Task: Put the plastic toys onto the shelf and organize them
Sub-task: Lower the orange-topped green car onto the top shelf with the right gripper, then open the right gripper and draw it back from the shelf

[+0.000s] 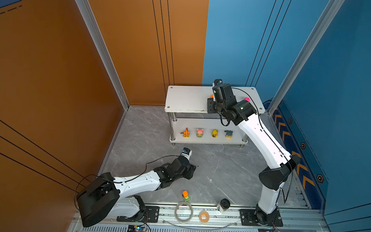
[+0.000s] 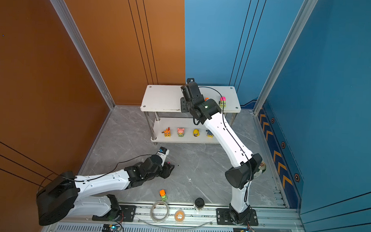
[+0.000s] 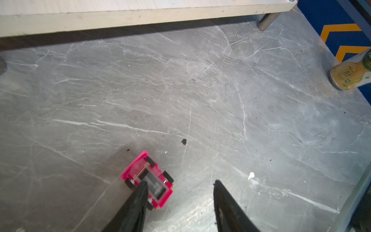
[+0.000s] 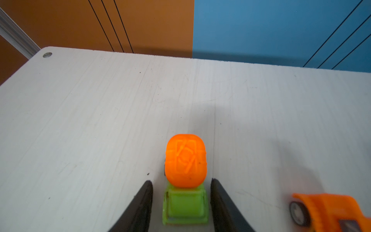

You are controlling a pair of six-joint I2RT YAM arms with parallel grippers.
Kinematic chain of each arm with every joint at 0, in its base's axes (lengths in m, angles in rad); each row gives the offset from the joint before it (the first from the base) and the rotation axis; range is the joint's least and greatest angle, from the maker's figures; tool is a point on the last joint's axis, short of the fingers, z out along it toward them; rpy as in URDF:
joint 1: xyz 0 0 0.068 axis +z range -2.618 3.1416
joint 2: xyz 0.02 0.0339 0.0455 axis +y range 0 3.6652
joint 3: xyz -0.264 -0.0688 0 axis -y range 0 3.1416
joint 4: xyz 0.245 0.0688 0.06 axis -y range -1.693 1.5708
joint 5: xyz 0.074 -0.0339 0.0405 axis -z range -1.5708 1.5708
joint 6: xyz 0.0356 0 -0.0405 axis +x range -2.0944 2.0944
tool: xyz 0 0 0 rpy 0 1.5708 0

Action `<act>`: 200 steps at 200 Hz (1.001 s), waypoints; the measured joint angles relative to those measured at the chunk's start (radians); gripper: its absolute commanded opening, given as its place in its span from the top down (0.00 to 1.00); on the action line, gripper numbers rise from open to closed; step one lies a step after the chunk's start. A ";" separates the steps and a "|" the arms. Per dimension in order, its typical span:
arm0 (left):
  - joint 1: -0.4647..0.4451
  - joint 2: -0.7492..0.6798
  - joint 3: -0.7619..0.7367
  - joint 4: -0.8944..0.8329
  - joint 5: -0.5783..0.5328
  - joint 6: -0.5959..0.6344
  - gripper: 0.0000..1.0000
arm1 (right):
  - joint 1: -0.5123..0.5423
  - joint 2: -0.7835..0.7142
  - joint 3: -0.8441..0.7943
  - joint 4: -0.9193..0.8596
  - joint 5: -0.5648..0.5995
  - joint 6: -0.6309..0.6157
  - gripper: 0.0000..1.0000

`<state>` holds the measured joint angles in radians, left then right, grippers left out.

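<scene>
The shelf (image 1: 187,99) stands at the back, white boards on chrome posts. Its lower board holds an orange figurine (image 1: 186,133), a pink one (image 1: 199,133), a yellow one (image 1: 215,133) and a blue-grey one (image 1: 228,134). My right gripper (image 4: 181,180) is open over the top board. A lime car with an orange top (image 4: 185,180) stands between its jaws, with a gap on each side. An orange car (image 4: 329,209) and a pink-topped car (image 2: 222,102) stand beside it. My left gripper (image 3: 181,181) is open low over the floor. One fingertip overlaps a pink car (image 3: 148,176) that lies upside down.
Another orange-and-lime car (image 1: 185,195) sits on the grey floor near the front rail. Two tape rolls (image 1: 183,212) (image 1: 203,216) and a black-lidded cup (image 1: 224,205) lie along that rail. A drinks can (image 3: 353,74) lies by the right wall.
</scene>
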<state>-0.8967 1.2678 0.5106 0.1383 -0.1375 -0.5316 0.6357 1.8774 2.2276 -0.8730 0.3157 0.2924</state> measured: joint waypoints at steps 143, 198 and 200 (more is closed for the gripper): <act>0.013 -0.097 0.002 -0.101 -0.057 0.003 0.48 | 0.170 -0.506 -0.455 0.027 -0.014 0.005 0.63; 0.007 -0.064 0.024 -0.210 -0.103 0.000 0.42 | 0.288 -0.765 -1.029 0.127 -0.044 0.080 0.71; 0.006 -0.061 0.024 -0.211 -0.103 -0.002 0.42 | 0.290 -0.766 -1.043 0.130 -0.048 0.083 0.71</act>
<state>-0.8906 1.2068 0.5350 -0.0727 -0.2401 -0.5335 0.9260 1.1110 1.1847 -0.7429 0.2672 0.3752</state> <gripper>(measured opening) 0.576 0.304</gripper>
